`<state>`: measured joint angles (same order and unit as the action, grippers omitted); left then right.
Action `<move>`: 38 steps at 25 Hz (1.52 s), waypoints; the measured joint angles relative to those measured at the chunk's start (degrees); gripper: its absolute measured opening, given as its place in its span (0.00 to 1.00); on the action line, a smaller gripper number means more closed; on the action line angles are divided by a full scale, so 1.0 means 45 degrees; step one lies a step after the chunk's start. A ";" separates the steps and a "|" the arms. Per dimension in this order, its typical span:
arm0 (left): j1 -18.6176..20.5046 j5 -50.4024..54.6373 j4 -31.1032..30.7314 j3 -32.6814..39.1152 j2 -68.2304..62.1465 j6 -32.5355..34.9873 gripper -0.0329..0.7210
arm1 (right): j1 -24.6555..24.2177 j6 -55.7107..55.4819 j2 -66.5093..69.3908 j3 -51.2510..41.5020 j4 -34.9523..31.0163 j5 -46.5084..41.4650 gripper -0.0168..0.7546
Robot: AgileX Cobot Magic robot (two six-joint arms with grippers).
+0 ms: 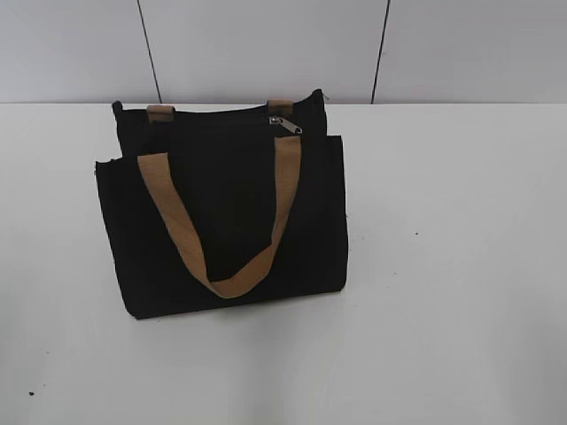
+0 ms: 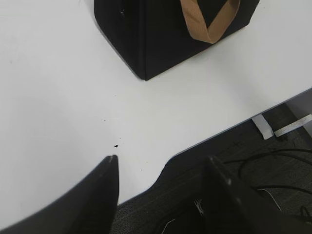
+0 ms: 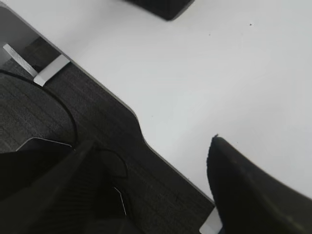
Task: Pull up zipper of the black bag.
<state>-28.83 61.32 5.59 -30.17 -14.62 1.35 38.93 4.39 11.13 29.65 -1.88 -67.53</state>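
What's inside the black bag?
Can't tell. The black bag stands on the white table, and its dark fabric hides whatever is inside. Only the outside shows: a tan handle hanging down the front and the small silver zipper on top.

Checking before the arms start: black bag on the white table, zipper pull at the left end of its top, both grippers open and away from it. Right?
Not quite: the exterior view shows the zipper near the right end of the black bag, by the right strap tab. The rest holds: left gripper and right gripper are open, away.

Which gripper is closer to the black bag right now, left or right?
Left, as far as the wrist views show. The left gripper hangs open at the table edge with the black bag large ahead. The right gripper, also open, sees only a bag corner at its frame top.
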 joint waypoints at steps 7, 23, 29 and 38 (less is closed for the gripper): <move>0.0000 -0.0041 0.0032 0.0000 0.0000 0.0060 0.60 | 0.0000 0.0191 0.0000 -0.0460 -0.0543 0.0896 0.70; 0.1513 -0.0065 0.0069 0.0000 0.0000 0.0068 0.47 | -0.1717 0.0215 -0.0013 -0.0460 -0.0621 0.0934 0.70; 0.4197 -0.0097 0.0106 0.0000 0.0504 0.0068 0.40 | -0.5493 0.0215 -0.0069 -0.0460 -0.0621 0.0934 0.70; 0.6046 -0.0120 0.0106 0.0000 0.2657 0.0068 0.39 | -0.8860 0.0226 -0.1488 -0.0460 -0.0621 0.0950 0.70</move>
<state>-1.62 60.78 6.07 -30.17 -2.66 1.65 -0.94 5.41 4.43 27.58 -4.67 -63.25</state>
